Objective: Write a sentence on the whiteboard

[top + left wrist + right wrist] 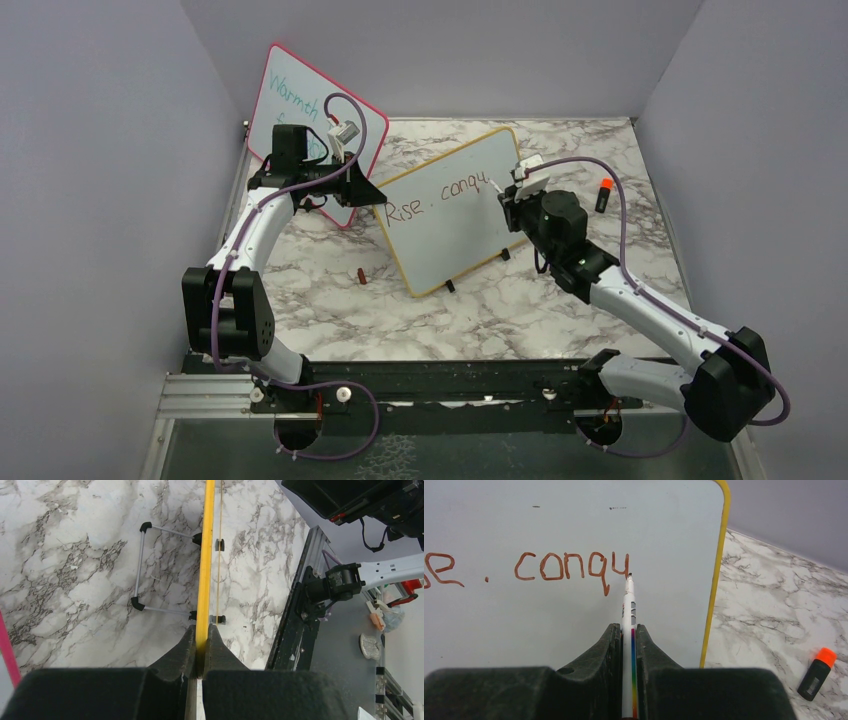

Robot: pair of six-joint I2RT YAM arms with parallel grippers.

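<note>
The whiteboard (455, 238), yellow-framed, stands tilted at the middle of the table. The brownish-red sentence (440, 194) reads "Rise . conqu" on one line; the right wrist view shows its end, "e . conqu" (559, 566). My left gripper (374, 196) is shut on the board's left edge, its jaws pinching the yellow frame (207, 555). My right gripper (626, 630) is shut on a white marker (628, 607) with a rainbow stripe. The marker's tip touches the board just right of the last letter. In the top view the right gripper (509, 196) is at the board's upper right.
A pink-red-framed board (300, 105) with teal writing leans behind the left arm. An orange-capped black marker (603, 194) (818, 672) lies right of the whiteboard. A small brownish cap (362, 276) lies left of it. A wire stand (142, 567) props the board from behind.
</note>
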